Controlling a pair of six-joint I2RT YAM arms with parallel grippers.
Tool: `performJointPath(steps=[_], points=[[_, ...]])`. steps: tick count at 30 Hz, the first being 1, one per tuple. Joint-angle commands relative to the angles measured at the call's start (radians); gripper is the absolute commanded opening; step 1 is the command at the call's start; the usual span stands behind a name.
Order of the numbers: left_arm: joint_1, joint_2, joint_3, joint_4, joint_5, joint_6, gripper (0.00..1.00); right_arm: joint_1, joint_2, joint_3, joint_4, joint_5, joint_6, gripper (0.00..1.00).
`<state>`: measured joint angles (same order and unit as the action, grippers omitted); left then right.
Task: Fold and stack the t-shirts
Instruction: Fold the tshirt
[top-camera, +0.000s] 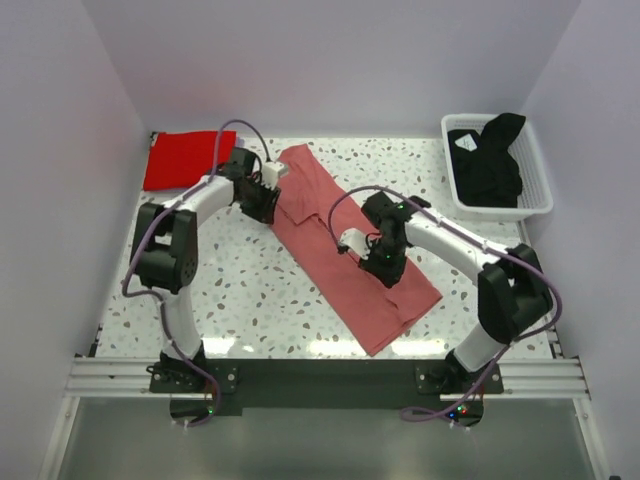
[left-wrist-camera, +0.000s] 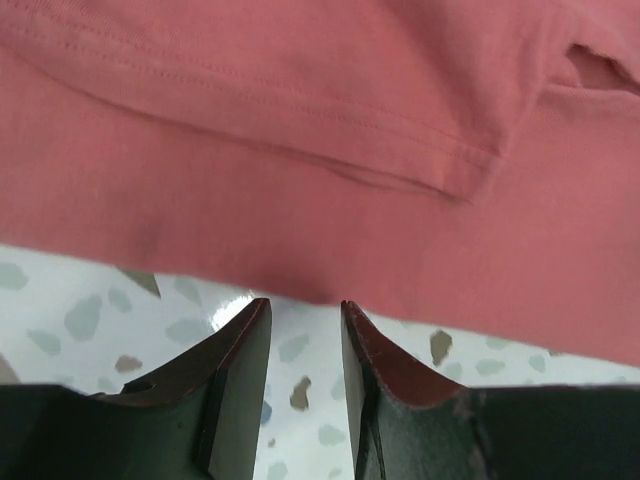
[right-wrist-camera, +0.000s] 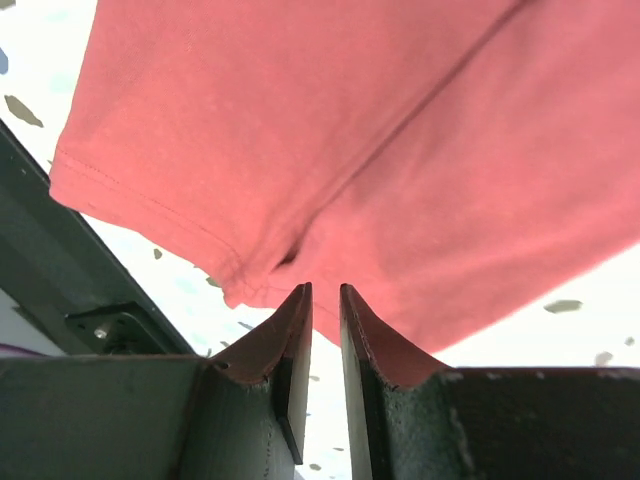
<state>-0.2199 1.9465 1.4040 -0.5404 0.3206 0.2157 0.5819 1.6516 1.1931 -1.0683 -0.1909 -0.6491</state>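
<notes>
Far-right corner basket (top-camera: 541, 206) holds black t-shirt (top-camera: 490, 155); pink t-shirt (top-camera: 312, 190) lies just beyond the parted, empty left gripper (left-wrist-camera: 305, 305); right gripper (right-wrist-camera: 325, 290) unclear.

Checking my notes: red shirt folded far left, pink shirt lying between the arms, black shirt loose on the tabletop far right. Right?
No: the black shirt lies in the white basket at far right, as the top view shows. Rest stands.
</notes>
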Motion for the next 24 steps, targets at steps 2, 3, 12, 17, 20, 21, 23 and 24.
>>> performJointPath(steps=[2, 3, 12, 17, 20, 21, 23, 24], points=[[-0.012, 0.126, 0.108, 0.039, -0.058, -0.022, 0.37, -0.042, -0.065, 0.022, -0.030, 0.022, -0.023, 0.21], [-0.013, 0.143, 0.140, 0.039, -0.064, -0.018, 0.37, -0.069, -0.061, 0.017, -0.025, 0.033, -0.033, 0.21], [-0.042, 0.435, 0.444, 0.005, -0.172, 0.020, 0.32, -0.159, 0.023, 0.026, 0.011, 0.050, -0.121, 0.19], [-0.041, 0.574, 0.722, -0.059, -0.166, 0.070, 0.38, -0.117, 0.124, 0.026, 0.053, 0.004, -0.112, 0.18], [-0.038, 0.484, 0.672, 0.011, -0.117, 0.090, 0.48, -0.067, 0.158, 0.011, 0.079, 0.001, -0.092, 0.17], [-0.033, 0.458, 0.661, 0.032, -0.097, 0.091, 0.50, -0.057, 0.180, 0.004, 0.090, -0.002, -0.083, 0.17], [-0.027, 0.393, 0.658, 0.022, -0.042, 0.083, 0.53, -0.024, 0.200, -0.013, 0.090, -0.021, -0.073, 0.15], [-0.022, 0.375, 0.659, 0.010, -0.025, 0.082, 0.54, -0.011, 0.211, -0.018, 0.088, -0.033, -0.058, 0.15]])
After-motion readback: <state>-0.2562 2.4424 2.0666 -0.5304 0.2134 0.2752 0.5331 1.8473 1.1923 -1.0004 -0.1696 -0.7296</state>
